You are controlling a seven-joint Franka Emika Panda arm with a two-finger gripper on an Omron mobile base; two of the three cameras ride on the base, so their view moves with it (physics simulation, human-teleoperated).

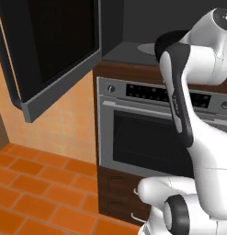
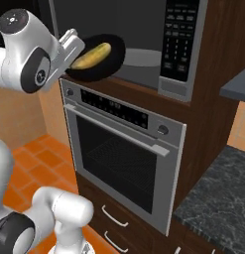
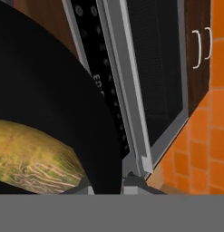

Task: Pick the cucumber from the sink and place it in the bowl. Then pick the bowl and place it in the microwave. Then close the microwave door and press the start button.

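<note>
My gripper [image 2: 73, 48] is shut on the near rim of the black bowl [image 2: 105, 63] and holds it tilted in the air, just in front of the microwave [image 2: 144, 30] opening. The yellow-green cucumber [image 2: 92, 55] lies inside the bowl. In the hand view the bowl [image 3: 50, 95] fills the left side, with the cucumber [image 3: 34, 156] low in it and its rim running down between my fingertips [image 3: 131, 185]. The microwave door [image 1: 55, 46] hangs wide open to the left. A round turntable plate [image 2: 139, 58] rests on the grey microwave floor behind the bowl.
The microwave's button panel [image 2: 176, 34] sits right of the opening. Directly below is the steel oven [image 2: 121, 149] with its control strip [image 3: 97, 68] and shut door. A dark stone counter [image 2: 218, 193] lies at the lower right. Orange floor tiles [image 1: 36, 188] spread to the left.
</note>
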